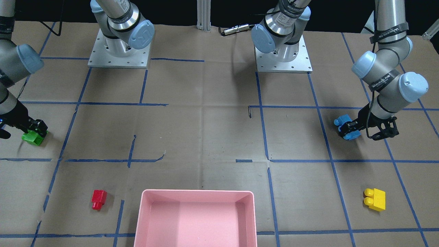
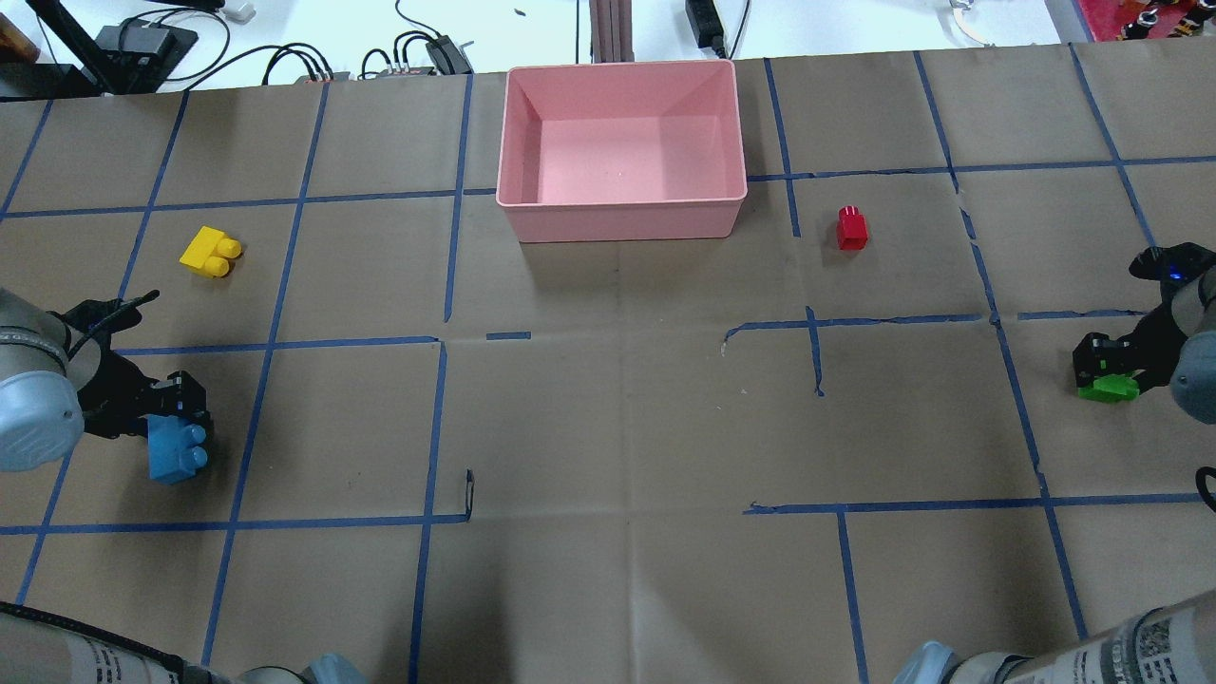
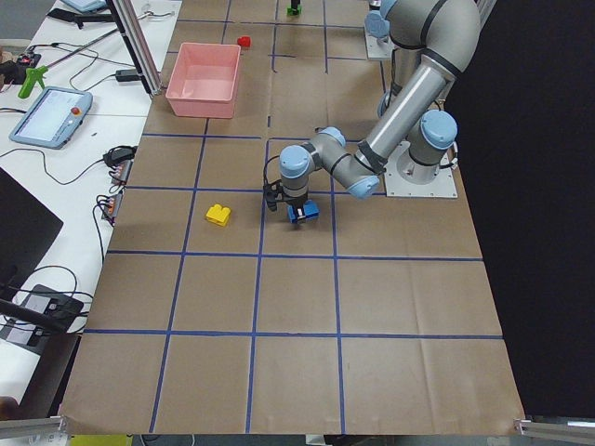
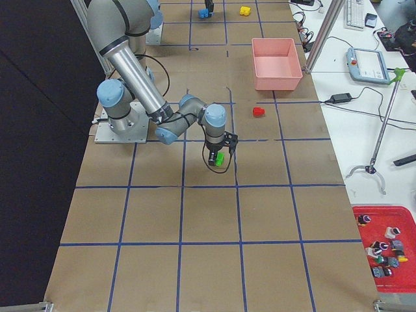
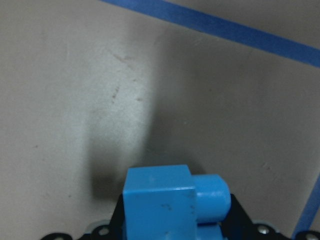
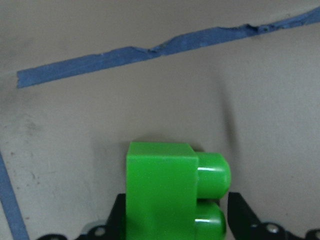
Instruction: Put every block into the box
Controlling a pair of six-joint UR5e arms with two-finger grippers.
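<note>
My left gripper (image 2: 174, 418) is shut on the light-blue block (image 2: 178, 452), low over the paper at the table's left; the block fills the bottom of the left wrist view (image 5: 162, 202). My right gripper (image 2: 1107, 369) is closing on the green block (image 2: 1108, 389) at the far right; it also shows in the right wrist view (image 6: 162, 192). The yellow block (image 2: 211, 253) lies on the table beyond the left gripper. The tiny red block (image 2: 851, 229) lies just right of the pink box (image 2: 622, 220), which stands empty at the far middle edge.
Brown paper with blue tape lines (image 2: 285, 340) covers the table. The two arm bases (image 1: 119, 51) stand at the robot's side. Cables and a tablet lie on the white bench (image 3: 56, 116) beyond the far edge.
</note>
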